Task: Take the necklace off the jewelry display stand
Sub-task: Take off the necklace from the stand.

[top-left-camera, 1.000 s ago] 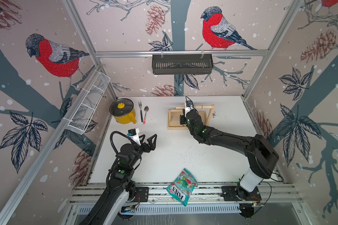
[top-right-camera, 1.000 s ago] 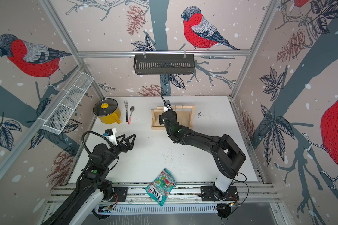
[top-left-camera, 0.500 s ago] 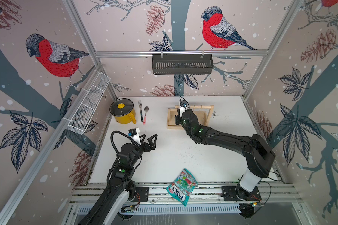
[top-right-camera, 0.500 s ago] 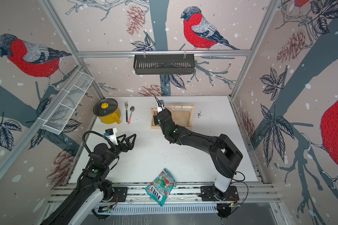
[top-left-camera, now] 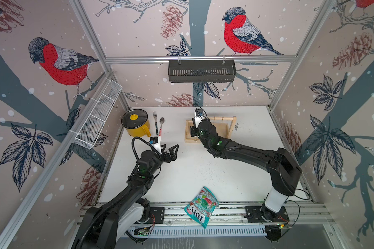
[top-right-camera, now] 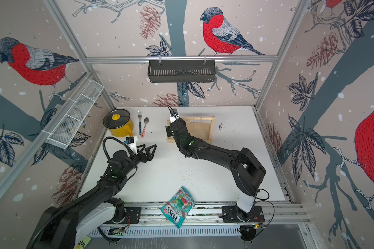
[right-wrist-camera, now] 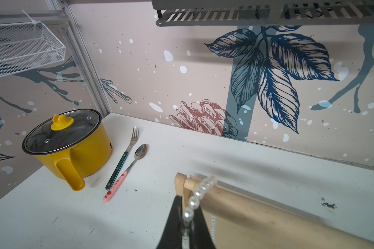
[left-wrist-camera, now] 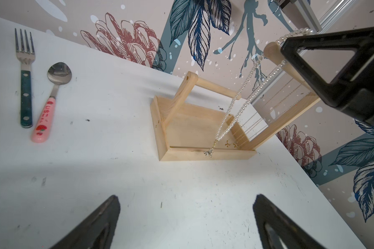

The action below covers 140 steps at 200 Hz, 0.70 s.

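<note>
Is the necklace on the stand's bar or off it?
On: the necklace drapes over the bar near one end, pinched in the right gripper.

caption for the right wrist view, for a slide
Right gripper pinching the pearl necklace draped over the bar of the jewelry display stand

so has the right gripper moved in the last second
yes: against the jewelry display stand in a top view, the right gripper has shifted toward the stand's end nearest the spoon
</note>
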Each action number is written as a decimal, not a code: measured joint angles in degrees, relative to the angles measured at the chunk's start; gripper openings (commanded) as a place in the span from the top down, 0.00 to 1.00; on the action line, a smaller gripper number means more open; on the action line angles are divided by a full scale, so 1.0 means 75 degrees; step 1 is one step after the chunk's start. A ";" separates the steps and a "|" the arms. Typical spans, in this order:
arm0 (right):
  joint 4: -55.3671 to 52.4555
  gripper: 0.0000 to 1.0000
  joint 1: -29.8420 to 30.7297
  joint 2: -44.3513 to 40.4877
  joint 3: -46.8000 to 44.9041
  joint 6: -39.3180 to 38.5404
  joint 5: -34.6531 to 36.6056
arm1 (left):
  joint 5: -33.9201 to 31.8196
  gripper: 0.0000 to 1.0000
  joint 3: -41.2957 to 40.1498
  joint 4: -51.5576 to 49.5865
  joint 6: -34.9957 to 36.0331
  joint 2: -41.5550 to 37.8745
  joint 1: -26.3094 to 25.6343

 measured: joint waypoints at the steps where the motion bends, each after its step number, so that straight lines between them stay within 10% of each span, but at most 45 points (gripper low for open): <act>1: -0.0006 0.98 0.0000 0.0000 0.0006 0.0000 -0.0003 | 0.0009 0.03 0.0009 0.0020 0.0009 0.0026 -0.0003; 140: -0.0385 0.99 0.0003 -0.0032 0.0385 0.0009 -0.0338 | 0.1775 0.16 0.1536 0.4648 0.1848 0.5217 -0.0664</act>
